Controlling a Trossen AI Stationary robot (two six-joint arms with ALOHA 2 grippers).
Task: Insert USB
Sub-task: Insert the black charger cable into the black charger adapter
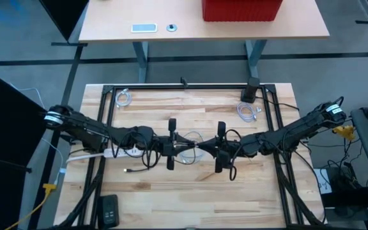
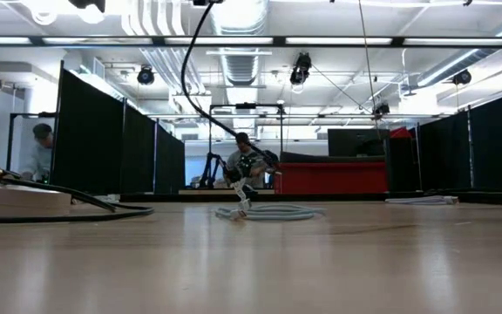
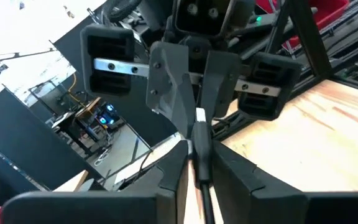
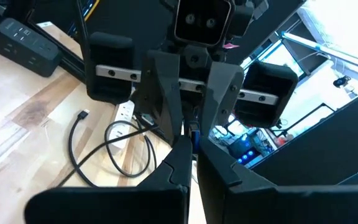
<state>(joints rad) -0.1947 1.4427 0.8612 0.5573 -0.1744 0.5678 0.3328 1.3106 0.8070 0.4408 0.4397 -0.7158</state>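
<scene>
— Pale wood tabletop point(image 1: 190, 191), both arms meeting at its middle, raised off the boards. Where's your plug?

— You have it between the two pincers. Your left pincer point(image 3: 197, 163) is pinching a black plug point(image 3: 200, 134) with a dark cable point(image 3: 207, 205) trailing back between the fingers. Your right pincer point(image 4: 188, 149) is pressed together on a blue-tipped connector point(image 4: 194, 138); I can't tell which half is the socket.

— How will it handle?

— Light, I'd judge. The plug body is small, hard and smooth, so it could twist in the grip. The cable is limp and will drag sideways. Hold the rigid shell just behind the metal tip, never the cord.

— Anything else down there?

— A white power strip point(image 4: 124, 112) and loops of black cable point(image 4: 98, 152) lie on the tabletop under the left arm, apart from the plug.
</scene>
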